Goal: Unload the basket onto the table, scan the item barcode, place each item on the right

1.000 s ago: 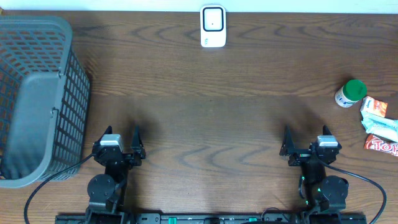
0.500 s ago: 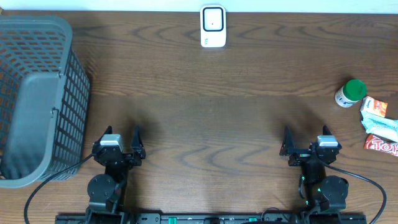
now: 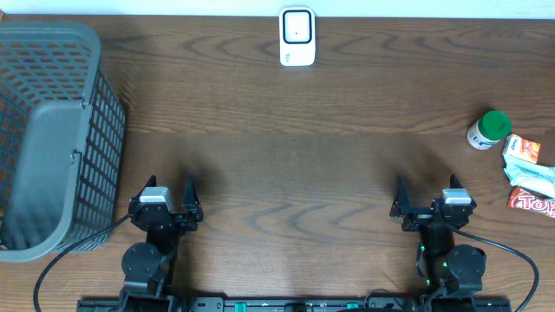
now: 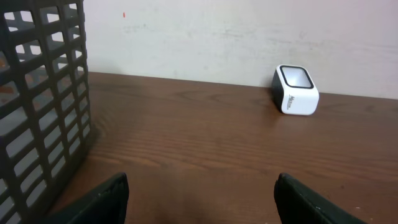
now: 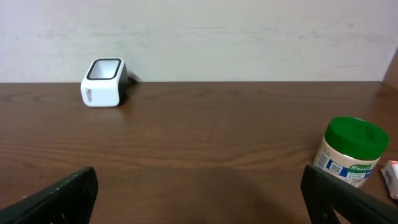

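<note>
Item 1. We list a dark wood-grain counter (image 3: 295, 156), backed at its far edge by a pale wall (image 4: 236, 31).

Item 2. We record a white scanner (image 3: 297, 36) with a dark-framed window, standing at the middle of the far edge, close to the wall.

Item 3. We note a grey slatted basket (image 3: 102, 130) at the far left, resting on the counter, just beyond the left arm.

Item 4. We enter a green-lidded jar (image 3: 488, 130), upright near the right edge, well apart from the scanner. The right wrist view shows a small printed code on its pale label.

Item 5. Just beside the jar, at the right edge, we count three packets: an orange-and-white packet (image 3: 522, 148), a pale blue packet (image 3: 533, 176) and a red packet (image 3: 531, 202) with white lettering, partly cut off by the frame.

Item 6. We find the left hand (image 4: 202, 202) at the near left, fingers spread, bare counter showing between them.

Item 7. We find the right hand (image 5: 199, 199) at the near right, fingers spread wide, apart from the jar and packets, which lie further out to its right.
</note>
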